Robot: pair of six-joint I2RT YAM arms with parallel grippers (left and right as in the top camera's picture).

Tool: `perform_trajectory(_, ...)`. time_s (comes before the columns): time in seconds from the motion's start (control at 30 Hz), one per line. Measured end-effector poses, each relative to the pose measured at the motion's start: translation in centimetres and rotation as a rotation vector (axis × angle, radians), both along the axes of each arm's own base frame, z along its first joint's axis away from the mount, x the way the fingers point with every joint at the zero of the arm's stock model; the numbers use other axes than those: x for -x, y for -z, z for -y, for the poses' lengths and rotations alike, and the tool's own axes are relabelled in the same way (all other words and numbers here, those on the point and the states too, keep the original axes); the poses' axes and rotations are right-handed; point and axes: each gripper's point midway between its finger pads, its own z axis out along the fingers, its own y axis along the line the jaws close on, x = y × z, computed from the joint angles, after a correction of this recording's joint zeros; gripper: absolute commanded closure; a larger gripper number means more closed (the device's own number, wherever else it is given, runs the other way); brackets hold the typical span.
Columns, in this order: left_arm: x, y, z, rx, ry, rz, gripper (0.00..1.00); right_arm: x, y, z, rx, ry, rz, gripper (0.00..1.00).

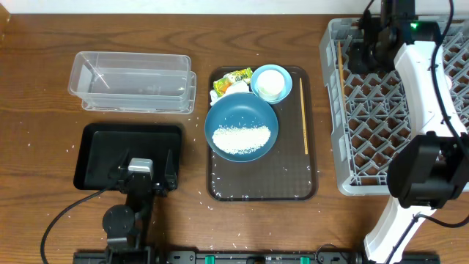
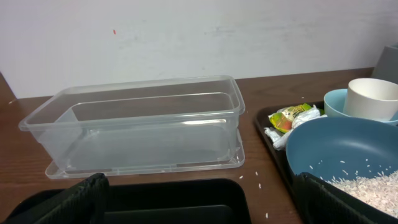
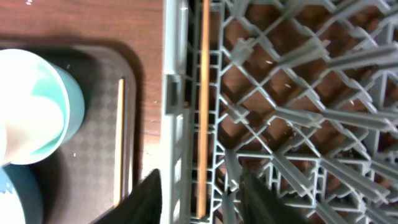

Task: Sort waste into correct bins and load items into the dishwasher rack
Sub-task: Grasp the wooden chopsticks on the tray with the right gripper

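i'm seeing the right gripper [image 3: 200,202] hanging over the grey rack [image 3: 177,143], fingers partly open, with a chopstick [image 3: 202,93] lying in the rack between them. the left gripper [image 2: 202,208] is sitting wide open above the black tray [image 1: 99,158]. rice [image 1: 240,139] is lying in the blue dish [image 1: 234,110].

The right arm [image 1: 425,81] hides part of the rack [image 1: 366,125]; the dish [image 1: 226,111] covers the wrapper's [image 1: 233,78] lower edge.

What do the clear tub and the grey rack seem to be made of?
Clear tub: likely thin plastic, glossy; the table shows through its walls. Grey rack: probably moulded plastic, matte; uniform grey lattice with pegs.
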Motion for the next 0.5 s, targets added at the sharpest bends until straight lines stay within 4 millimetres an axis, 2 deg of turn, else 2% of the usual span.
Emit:
perform_trajectory(0.17, 0.0, 0.0, 0.0, 0.000, 0.000, 0.000, 0.04, 0.6, 0.2, -1.5, -0.030, -0.031, -0.025, 0.58)
perform_trajectory(0.3, 0.0, 0.0, 0.0, 0.000, 0.000, 0.000, 0.04, 1.2, 0.2, -3.5, -0.063, -0.069, -0.046, 0.57)
perform_trajectory(0.43, 0.0, 0.0, 0.0, 0.000, 0.000, 0.000, 0.04, 2.1, 0.4, -6.5, -0.086, -0.118, -0.075, 0.42)
perform_trajectory(0.5, 0.0, 0.0, 0.0, 0.000, 0.000, 0.000, 0.04, 2.6, 0.5, -8.3, -0.091, -0.157, -0.084, 0.40)
